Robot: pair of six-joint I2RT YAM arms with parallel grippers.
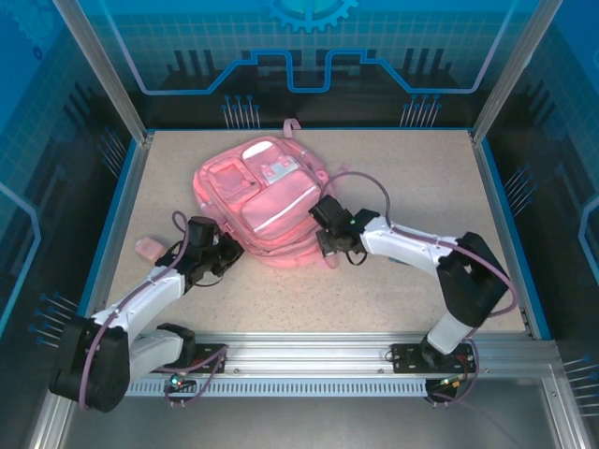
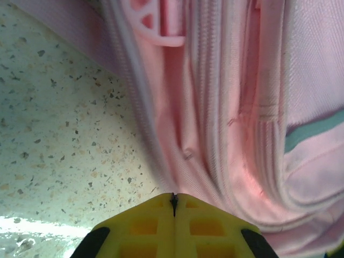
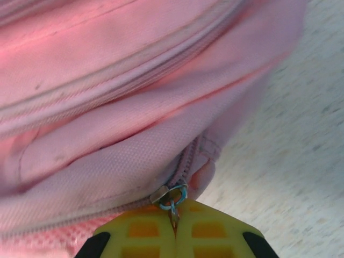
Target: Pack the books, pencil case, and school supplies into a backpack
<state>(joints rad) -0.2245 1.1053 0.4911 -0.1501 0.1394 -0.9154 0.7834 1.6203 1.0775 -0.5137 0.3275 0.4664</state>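
Right gripper had its jaws together, clamped on the small metal zipper pull directly ahead of its fingertips, at a lower corner of the backpack; judged a hold for running the zipper along its track. Left gripper sat with jaws pressed together against the bag's zippered seam just in front of it, bare table off to its left. Whether fabric was pinched could not be told, but the placement looked meant to brace the bag against the pull.
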